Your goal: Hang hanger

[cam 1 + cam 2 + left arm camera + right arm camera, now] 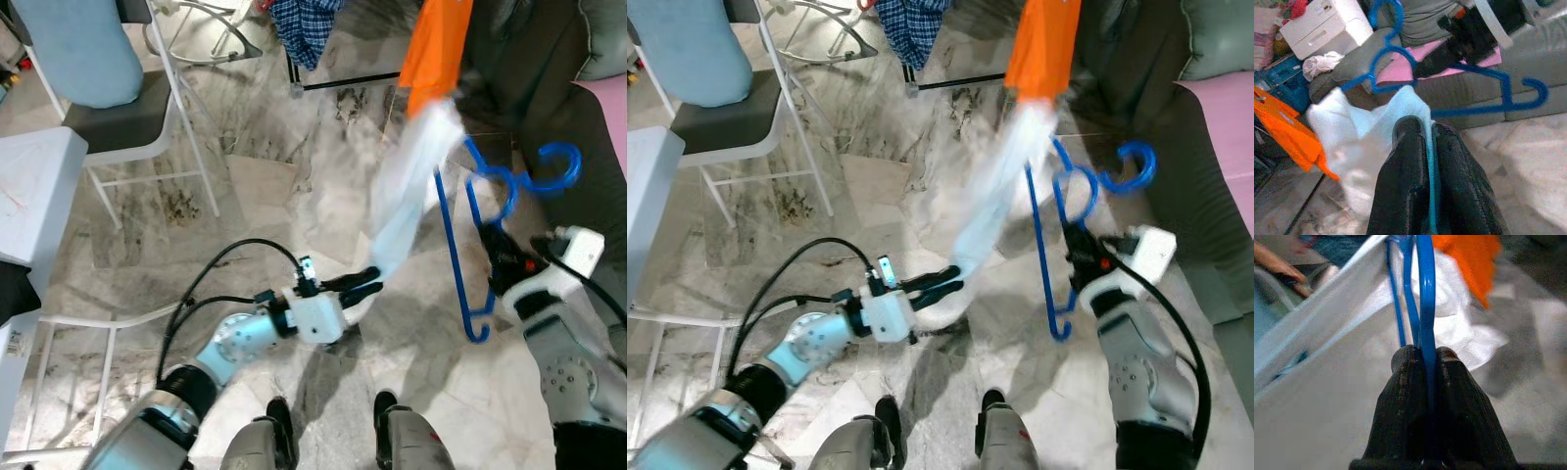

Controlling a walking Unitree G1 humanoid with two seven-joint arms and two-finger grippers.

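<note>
Low in the middle of the head views, the left gripper reaches across the marble floor, its fingers pressed together on the lower end of a pale white garment; that cloth stretches up and to the right toward the centre top of the frame, where its upper end meets an orange garment hanging there; at the right, the right gripper has its fingers clamped on a bar of the blue hanger, which is held roughly upright, its hook curling out at upper right beside a dark sofa; in the right wrist view the blue bar runs straight up out of the closed fingers with the white cloth spread just behind it.

As for progress, both things are in hand, so the picking up looks done; what I cannot tell is whether the white garment is properly seated on the hanger or merely draped against it, since the cloth is blurred; the hook is free and caught on nothing, so the hanging itself is not yet done; the dark rail at the top of the frame, under a blue checked garment, seems the likely place for it, though that is a guess; a white chair stands at upper left, well apart from the work.
</note>
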